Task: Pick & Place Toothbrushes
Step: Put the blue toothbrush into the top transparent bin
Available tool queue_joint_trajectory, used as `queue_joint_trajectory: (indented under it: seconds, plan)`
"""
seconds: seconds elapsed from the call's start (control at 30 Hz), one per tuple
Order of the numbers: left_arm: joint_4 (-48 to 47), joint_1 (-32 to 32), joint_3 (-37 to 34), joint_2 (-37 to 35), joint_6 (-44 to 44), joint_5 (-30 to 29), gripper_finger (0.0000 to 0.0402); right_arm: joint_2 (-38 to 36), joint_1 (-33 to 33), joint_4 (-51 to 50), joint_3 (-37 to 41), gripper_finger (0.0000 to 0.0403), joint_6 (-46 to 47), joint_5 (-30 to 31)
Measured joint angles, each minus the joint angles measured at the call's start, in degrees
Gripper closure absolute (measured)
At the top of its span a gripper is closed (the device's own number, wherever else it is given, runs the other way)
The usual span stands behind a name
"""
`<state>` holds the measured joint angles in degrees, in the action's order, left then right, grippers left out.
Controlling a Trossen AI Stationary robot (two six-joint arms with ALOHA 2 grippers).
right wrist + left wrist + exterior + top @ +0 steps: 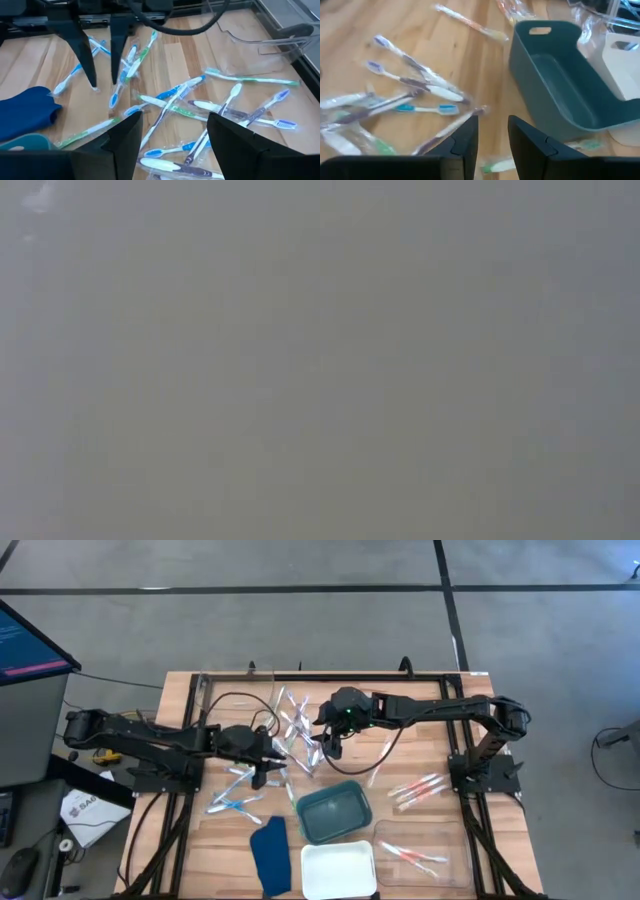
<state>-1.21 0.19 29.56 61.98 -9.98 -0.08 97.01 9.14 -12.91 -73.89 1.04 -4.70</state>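
Note:
Many toothbrushes (292,730) in clear wrappers lie loose on the wooden table's middle, with more to the left (235,802) and right (415,790). My left gripper (262,777) is open with a narrow gap and points down well above the table, left of the teal tray (333,810). In the left wrist view a purple-grey toothbrush (445,131) lies beside one finger, and nothing sits between the fingers (493,137). My right gripper (330,748) is partly open above the middle pile (200,107), touching nothing. The low view shows only a blank grey.
A white tray (338,870) sits near the teal tray. A dark blue cloth-like piece (268,855) lies left of it. A clear tray (415,855) with pink-orange toothbrushes is near right. A clear container (260,40) stands at the far side. A monitor (30,645) is beyond the table's left.

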Motion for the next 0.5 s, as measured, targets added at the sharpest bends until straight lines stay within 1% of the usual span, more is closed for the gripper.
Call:
queue_joint_trajectory:
  seconds: [0.07,0.27,0.5]
  plan:
    - [-2.3,-0.8,0.0,-0.7,-1.5,0.0,0.03,0.0,0.0,0.0,0.0,0.0187,0.0,0.0]
    - [-4.7,-3.8,0.0,-0.7,-5.2,0.3,0.03,0.0,0.0,0.0,0.0,0.0187,-0.1,0.0]
    - [-6.8,-7.0,0.0,-0.7,-7.2,0.4,0.03,0.0,-0.1,-0.1,0.0,0.0187,-0.1,0.0]
